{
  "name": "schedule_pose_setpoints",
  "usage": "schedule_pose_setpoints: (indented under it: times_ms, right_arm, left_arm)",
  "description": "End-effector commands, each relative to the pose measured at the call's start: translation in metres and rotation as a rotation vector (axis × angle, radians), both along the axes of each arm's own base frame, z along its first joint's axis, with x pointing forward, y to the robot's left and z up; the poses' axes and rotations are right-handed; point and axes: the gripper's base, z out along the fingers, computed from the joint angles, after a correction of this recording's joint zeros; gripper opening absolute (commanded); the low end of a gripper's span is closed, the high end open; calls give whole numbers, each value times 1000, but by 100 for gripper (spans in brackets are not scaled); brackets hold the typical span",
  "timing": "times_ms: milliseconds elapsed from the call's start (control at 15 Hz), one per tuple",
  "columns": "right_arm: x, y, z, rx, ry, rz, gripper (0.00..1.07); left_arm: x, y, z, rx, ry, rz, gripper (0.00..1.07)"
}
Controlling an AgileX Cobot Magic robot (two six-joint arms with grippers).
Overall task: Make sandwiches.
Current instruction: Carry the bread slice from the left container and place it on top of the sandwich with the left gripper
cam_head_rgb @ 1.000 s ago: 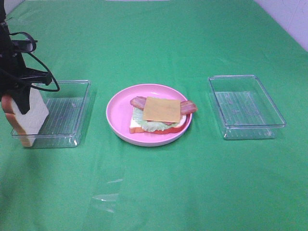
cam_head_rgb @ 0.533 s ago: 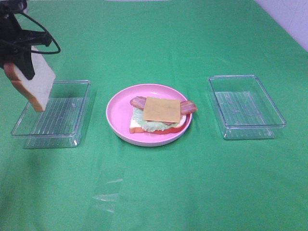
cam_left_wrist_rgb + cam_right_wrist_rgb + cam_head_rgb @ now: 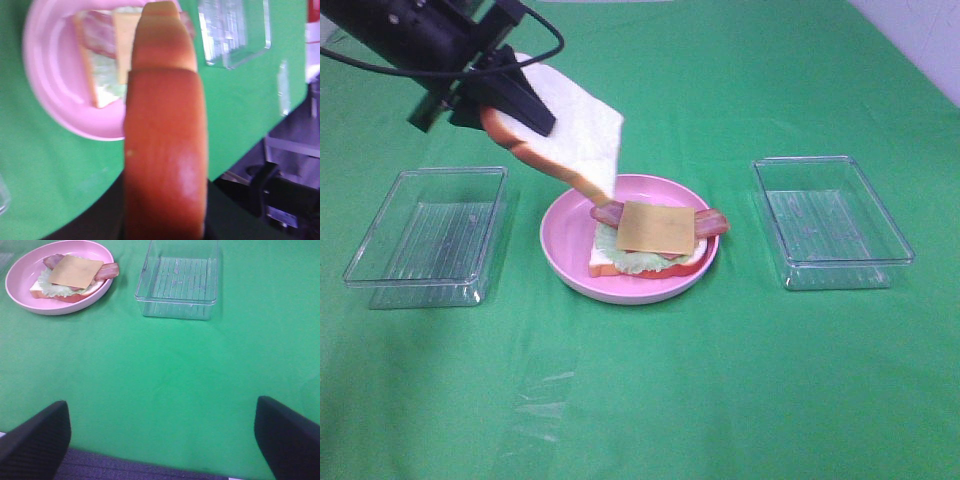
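Observation:
My left gripper (image 3: 512,100) is shut on a white bread slice (image 3: 575,135) with an orange-brown crust. It holds the slice tilted in the air over the back left rim of the pink plate (image 3: 560,235). On the plate lies the open sandwich: bread, lettuce, bacon strips and a yellow cheese slice (image 3: 658,228) on top. In the left wrist view the slice's crust (image 3: 165,150) fills the middle, with the plate (image 3: 50,75) and stack (image 3: 107,65) beyond it. My right gripper (image 3: 162,440) is open and empty over the cloth, far from the plate (image 3: 20,282).
An empty clear tray (image 3: 430,235) sits left of the plate, and a second clear tray (image 3: 830,220) sits to its right, also seen from the right wrist (image 3: 180,280). A green cloth covers the table. A wrinkle in the cloth shows near the front.
My left gripper has lifted the bread slice out of the left tray and carried it rightward to above the plate's edge. The right gripper has stayed put.

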Motion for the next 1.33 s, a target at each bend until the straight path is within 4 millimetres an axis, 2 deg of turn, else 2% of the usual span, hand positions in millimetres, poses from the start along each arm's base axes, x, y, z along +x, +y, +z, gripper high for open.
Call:
schedule_pose_setpoints:
  times_ms: [67,267,333,533,867,1133,1333]
  right_arm:
    - [-4,0,-1,12,-30,-13,96]
    - [-4,0,-1,12,-30,-13,96]
    - [-4,0,-1,12,-30,-13,96]
    - [-4,0,-1,13,-30,-12,96]
    - [-4,0,-1,12,-30,-13,96]
    - [-4,0,-1,12,-30,-13,96]
    - [-4,0,-1,12,-30,-13,96]
  left_arm:
    - [3,-27,-30,-148,-28,-7,0]
    - [15,-51,-61,-177,-64,102,0]
    - [15,-60,-77,-194,-35,101,0]
    - [13,-67,-102,-178,30,92,0]
    - [19,-68,-102,-193,-1,123,0]
    - [17,-74,-117,-301,86,108,0]
    - [18,-74,-123,-291,92,110,0]
